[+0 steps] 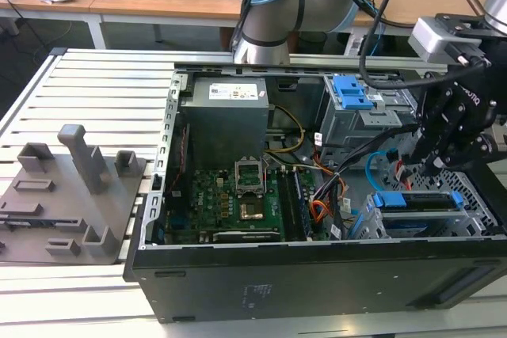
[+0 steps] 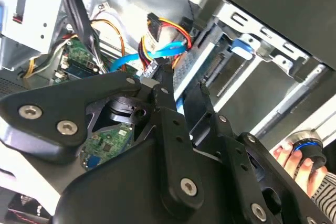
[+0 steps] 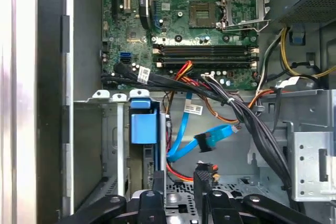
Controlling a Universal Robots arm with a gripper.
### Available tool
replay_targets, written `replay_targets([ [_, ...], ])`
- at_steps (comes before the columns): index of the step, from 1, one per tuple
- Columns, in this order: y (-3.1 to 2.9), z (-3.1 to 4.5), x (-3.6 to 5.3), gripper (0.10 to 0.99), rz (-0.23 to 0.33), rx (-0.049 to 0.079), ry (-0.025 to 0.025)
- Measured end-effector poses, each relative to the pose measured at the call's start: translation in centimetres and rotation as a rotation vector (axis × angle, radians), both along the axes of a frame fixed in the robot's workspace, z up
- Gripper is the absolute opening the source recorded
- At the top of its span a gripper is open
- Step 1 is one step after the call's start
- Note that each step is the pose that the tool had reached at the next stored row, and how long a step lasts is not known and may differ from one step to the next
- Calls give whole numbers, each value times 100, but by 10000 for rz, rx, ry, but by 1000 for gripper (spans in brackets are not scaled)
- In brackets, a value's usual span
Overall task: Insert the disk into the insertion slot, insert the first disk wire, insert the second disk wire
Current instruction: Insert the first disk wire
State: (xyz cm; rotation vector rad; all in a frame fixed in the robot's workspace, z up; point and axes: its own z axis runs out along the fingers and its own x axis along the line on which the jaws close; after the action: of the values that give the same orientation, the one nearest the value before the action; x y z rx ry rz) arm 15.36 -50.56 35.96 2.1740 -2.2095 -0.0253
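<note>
Toward the exterior view's right, the black end effector (image 1: 432, 165) hangs spread beside a thin red, orange and black wire bundle (image 3: 206, 168), seemingly poised to grip its plug.

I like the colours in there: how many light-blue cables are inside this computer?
1. In the first wrist view, the light-blue cable loops beside the blue plastic tab, near the black wire bundle; more may be hidden.

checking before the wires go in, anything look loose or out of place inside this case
Yes. In the first wrist view the light-blue cable hangs in a loose loop beside the blue carrier, and its plug dangles free, seated in nothing. In the second wrist view a person's hand sits near the case's outer edge.
</note>
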Motion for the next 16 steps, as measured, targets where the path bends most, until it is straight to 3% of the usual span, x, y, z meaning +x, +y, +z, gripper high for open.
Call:
replay_targets([
  [6,200,0,0,361,0,-9,0],
  [10,229,-5,4,361,1,-9,0],
  [12,224,-10,-4,361,-1,-69,0],
  [16,223,-75,-33,361,0,-94,1],
])
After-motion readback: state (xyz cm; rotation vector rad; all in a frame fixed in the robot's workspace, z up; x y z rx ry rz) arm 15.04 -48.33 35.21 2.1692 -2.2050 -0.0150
